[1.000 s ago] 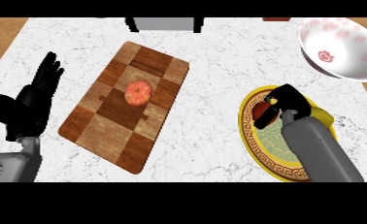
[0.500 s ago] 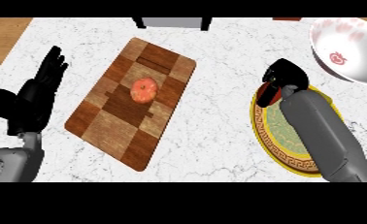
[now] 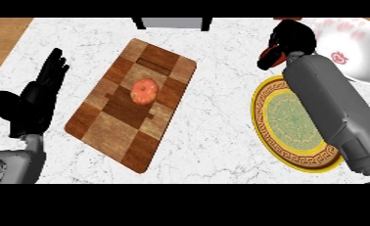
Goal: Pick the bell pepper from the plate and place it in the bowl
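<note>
My right hand [image 3: 290, 40] hangs over the counter just left of the white bowl [image 3: 348, 54] with its pink pattern. Its fingers are curled round a thing of which only a red sliver shows, the bell pepper [image 3: 269, 52]. The yellow-rimmed plate [image 3: 269, 133] with a green centre lies below the hand, partly hidden by my grey forearm [image 3: 329, 102], and nothing shows on its visible part. At the left edge my left hand [image 3: 37, 99] rests open, fingers up.
A wooden checkered cutting board [image 3: 108, 122] lies at centre left with a round orange-red fruit [image 3: 145, 91] on it. A dark object [image 3: 172, 23] stands at the counter's far edge. The wooden floor shows at the top left corner.
My right hand has risen from the plate and travelled toward the far right, up beside the bowl, with its fingers still curled. The left hand has stayed open.
</note>
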Robot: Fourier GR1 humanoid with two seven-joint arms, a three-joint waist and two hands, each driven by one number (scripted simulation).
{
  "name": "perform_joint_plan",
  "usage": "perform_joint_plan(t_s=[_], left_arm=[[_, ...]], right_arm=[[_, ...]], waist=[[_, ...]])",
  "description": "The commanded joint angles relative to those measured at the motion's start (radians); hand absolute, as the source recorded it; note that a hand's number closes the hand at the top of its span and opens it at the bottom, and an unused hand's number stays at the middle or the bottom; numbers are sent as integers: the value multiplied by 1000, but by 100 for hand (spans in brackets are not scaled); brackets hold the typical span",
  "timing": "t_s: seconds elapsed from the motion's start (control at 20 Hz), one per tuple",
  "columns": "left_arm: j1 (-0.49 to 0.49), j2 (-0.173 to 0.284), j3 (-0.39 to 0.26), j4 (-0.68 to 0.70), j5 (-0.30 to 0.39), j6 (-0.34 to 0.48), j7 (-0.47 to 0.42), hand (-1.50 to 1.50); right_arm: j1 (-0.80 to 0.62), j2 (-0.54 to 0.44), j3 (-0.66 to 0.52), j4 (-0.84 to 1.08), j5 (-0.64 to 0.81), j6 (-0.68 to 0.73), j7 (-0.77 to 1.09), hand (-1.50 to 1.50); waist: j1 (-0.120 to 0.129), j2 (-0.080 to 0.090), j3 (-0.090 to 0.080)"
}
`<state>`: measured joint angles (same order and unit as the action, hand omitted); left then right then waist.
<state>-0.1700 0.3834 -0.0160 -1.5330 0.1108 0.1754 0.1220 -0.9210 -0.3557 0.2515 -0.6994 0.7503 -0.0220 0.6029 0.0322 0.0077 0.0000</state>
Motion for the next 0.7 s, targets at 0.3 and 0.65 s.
perform_joint_plan(t_s=[0.3, 0.65], left_arm=[[26, -13, 19, 10, -10, 5, -10, 0], [8, 19, 75, 27, 21, -59, 5, 0]], right_arm=[[-165, -89, -55, -165, 126, -181, 170, 150], [-72, -206, -168, -209, 92, -172, 94, 150]], waist=[[-34, -12, -1], [-33, -9, 0]])
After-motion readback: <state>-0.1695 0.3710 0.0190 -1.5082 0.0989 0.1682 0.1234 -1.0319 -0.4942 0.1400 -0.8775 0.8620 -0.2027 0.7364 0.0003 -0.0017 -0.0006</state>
